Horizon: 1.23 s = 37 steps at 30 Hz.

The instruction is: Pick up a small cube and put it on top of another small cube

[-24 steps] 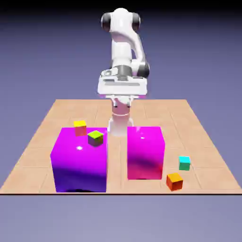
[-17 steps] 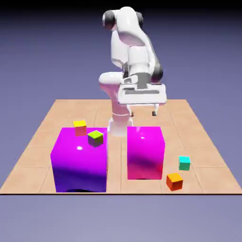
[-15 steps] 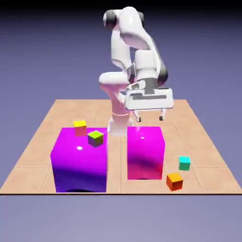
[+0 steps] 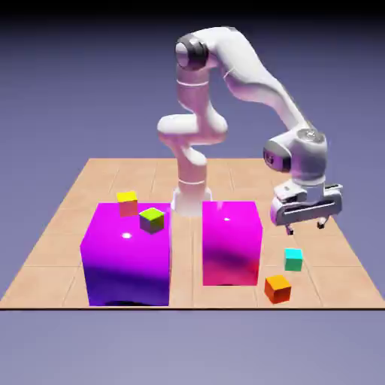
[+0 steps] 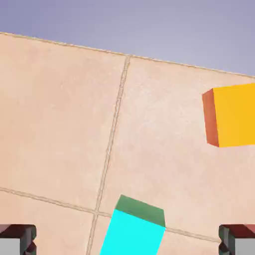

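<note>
Fingers [image 4: 321, 225]: parted, nothing between, pointing down above the cyan cube [image 4: 293, 260], right of the exterior frame. Arm [image 4: 252, 71]: arched from upper centre to the right. Hand view: cyan cube at bottom centre, orange cube [image 5: 235, 115] cropped by the right edge. Exterior view only: two magenta blocks [image 4: 129, 259], lower left and lower centre.

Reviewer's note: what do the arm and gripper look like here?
The arm is white, with rounded segments and dark grey round caps at some joints. The gripper has a wide, pale body, two short fingers and dark tips.
</note>
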Tool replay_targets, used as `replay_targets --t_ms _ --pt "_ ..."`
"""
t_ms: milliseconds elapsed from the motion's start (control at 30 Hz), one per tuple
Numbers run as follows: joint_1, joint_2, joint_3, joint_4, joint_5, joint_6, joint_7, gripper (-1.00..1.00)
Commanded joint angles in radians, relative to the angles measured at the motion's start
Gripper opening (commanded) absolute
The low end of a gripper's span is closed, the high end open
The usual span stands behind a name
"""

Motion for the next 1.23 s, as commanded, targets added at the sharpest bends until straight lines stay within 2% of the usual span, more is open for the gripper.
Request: replay_targets --t_ms 0,167,233,367,400,567,767,900,967,1100,1133,1200 --pt "-0.011 0.036 0.014 0.015 -0.006 -0.025 0.036 0.0" --pt "-0.071 0.211 0.07 0.082 -0.037 -0.143 0.218 0.0" --pt "-0.084 0.221 0.062 0.078 -0.042 -0.148 0.238 0.0" --pt "-0.007 0.347 -0.016 0.052 -0.112 0.002 0.276 0.0" --pt "-0.007 0.347 -0.016 0.052 -0.112 0.002 0.276 -1.0" --pt "-0.086 0.227 0.076 0.095 -0.061 -0.148 0.216 -1.0" --pt "-0.276 0.327 0.194 0.311 -0.19 -0.286 0.235 -1.0" --pt "-0.404 0.369 0.217 0.39 -0.195 -0.386 0.352 -1.0" --pt "-0.405 0.366 0.209 0.382 -0.184 -0.388 0.367 -1.0" --pt "-0.357 0.45 0.149 0.32 -0.242 -0.246 0.394 -1.0" --pt "-0.357 0.45 0.149 0.32 -0.242 -0.246 0.394 1.0" --pt "-0.372 0.424 0.168 0.339 -0.224 -0.29 0.385 1.0"
